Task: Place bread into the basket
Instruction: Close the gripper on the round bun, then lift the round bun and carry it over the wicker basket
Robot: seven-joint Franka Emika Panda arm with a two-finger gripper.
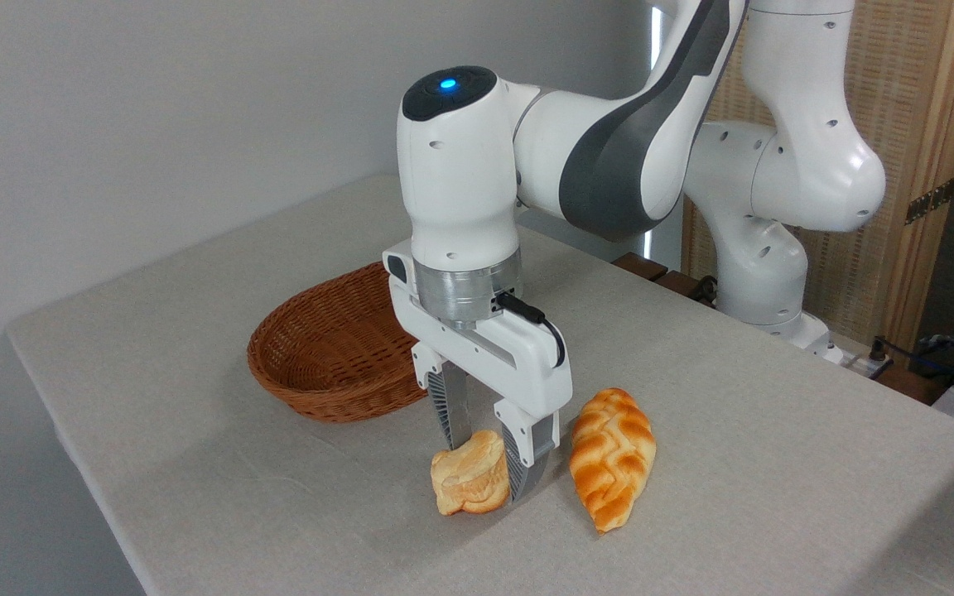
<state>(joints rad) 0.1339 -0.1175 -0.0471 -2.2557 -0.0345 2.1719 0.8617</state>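
Note:
The bread point(467, 482), a small pale golden layered bun, stands tilted on its edge on the table, its lower edge on the cloth. My gripper point(489, 470) points straight down over it. One finger point(450, 410) is behind the bun's top and the other point(527, 462) is by its right side; the jaws are open, not holding the bun. The oval brown wicker basket point(324, 364) sits behind and to the left of the gripper, with nothing visible in it; the gripper hides its right end.
A longer orange-brown braided loaf point(612, 458) lies just right of the gripper, close to the right finger. The table's front edge is out of view. The arm's base point(763, 281) stands at the back right, with cables and a wooden screen beyond.

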